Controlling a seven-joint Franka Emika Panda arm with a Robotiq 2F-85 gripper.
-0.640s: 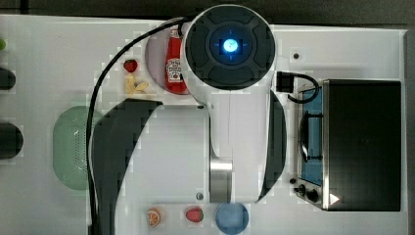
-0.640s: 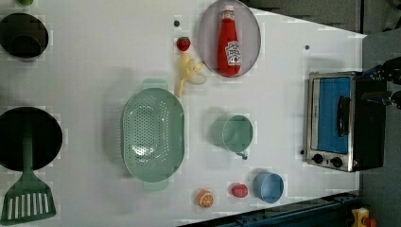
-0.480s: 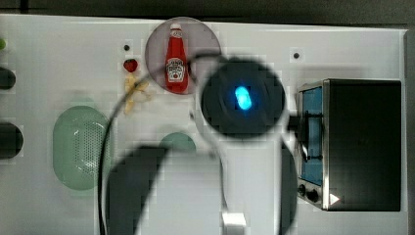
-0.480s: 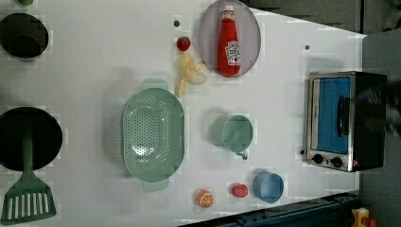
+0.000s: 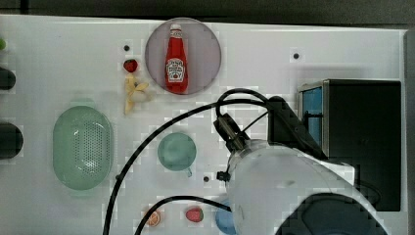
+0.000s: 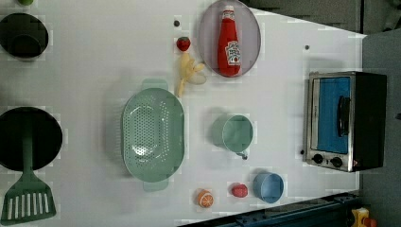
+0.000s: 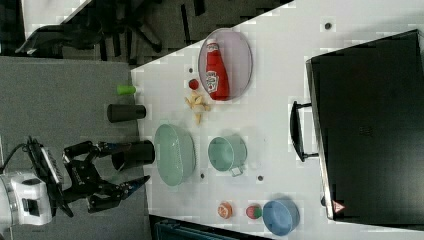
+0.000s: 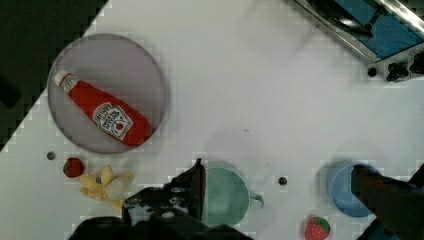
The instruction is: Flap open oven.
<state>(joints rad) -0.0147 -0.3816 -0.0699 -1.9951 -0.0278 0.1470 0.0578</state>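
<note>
- Gripper [image 7: 122, 167] in the right view: fingers spread wide, nothing between them, held high above the table, well apart from the oven [image 7: 367, 135].
- In the wrist view two dark fingers [image 8: 192, 187] frame the mug [image 8: 226, 196]; the second finger partly covers the blue bowl [image 8: 345, 192].
- In the top view the white arm [image 5: 288, 191] hides the table's near edge, most of the blue bowl and part of the oven front.
- Colander [image 6: 152, 135] mid-table; orange and strawberry near the blue bowl, small and blurry.
- Oven [image 6: 345, 120] sits at one end of the table [image 6: 94, 61], door shut, bar handle [image 6: 344, 116] across the blue glass, two knobs at one end of the front.
- Ketchup bottle [image 6: 229, 42] lies on a plate [image 6: 208, 23] at the far edge; banana and strawberry just beside it.
- Spatula and dark pans at the opposite end, cut off by the left view's frame.
</note>
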